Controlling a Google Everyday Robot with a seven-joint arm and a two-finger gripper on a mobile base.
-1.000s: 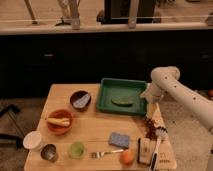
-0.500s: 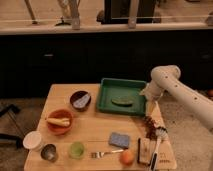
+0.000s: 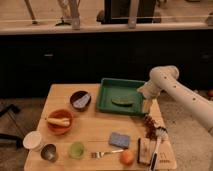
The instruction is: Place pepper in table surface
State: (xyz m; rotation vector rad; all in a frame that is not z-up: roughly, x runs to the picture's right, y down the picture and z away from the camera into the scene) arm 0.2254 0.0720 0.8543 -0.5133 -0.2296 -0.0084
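Pepper (image 3: 122, 102) lies in green tray (image 3: 112, 89) just beside hand (image 3: 146, 104); hand's state unclear.

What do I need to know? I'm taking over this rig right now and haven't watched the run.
The claw hangs at the right edge of the green rectangular tray, apart from the pepper.
The slim dark green pepper lies inside the tray, near its middle.
The light tan wooden tabletop does not have the pepper on it yet.
Done: nothing that shows; the pepper is not grasped.
Left: grasp the pepper, lift it out of the tray and set it on the tabletop.
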